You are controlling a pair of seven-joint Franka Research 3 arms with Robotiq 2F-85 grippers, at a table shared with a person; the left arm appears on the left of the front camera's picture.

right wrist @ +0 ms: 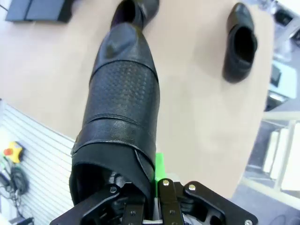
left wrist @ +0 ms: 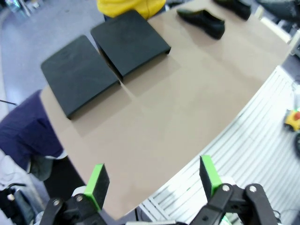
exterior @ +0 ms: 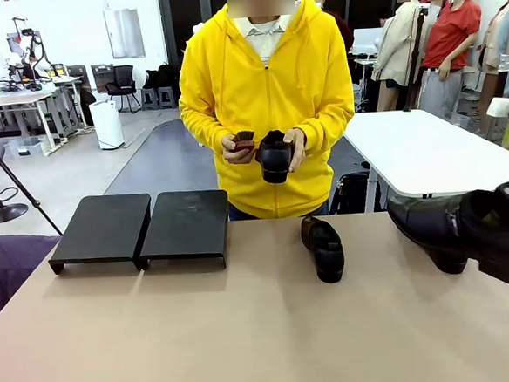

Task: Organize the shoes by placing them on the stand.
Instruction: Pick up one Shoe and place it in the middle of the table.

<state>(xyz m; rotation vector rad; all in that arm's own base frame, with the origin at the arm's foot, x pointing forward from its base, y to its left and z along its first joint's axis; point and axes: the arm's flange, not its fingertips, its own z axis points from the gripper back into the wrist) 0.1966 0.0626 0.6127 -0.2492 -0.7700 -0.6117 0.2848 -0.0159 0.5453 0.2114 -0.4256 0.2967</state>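
The stand (exterior: 139,227), two black sloped panels side by side, sits at the table's far left and is seen from above in the left wrist view (left wrist: 105,58). One black shoe (exterior: 323,248) lies on the table right of centre (left wrist: 202,21) (right wrist: 240,42). My right gripper (right wrist: 152,171) is shut on the rim of a second shoe (right wrist: 124,103), held above the table's right side (exterior: 462,227). Past its toe, part of another shoe (right wrist: 136,10) shows. The person holds one more shoe (exterior: 276,155) at the chest. My left gripper (left wrist: 153,178) hangs open and empty over the near table edge.
The person in a yellow hoodie (exterior: 265,85) stands at the far side with a small reddish-brown object (exterior: 244,142) in the other hand. Bare tabletop (exterior: 203,334) stretches between the stand and me. A dark purple cloth (exterior: 6,265) lies off the table's left end.
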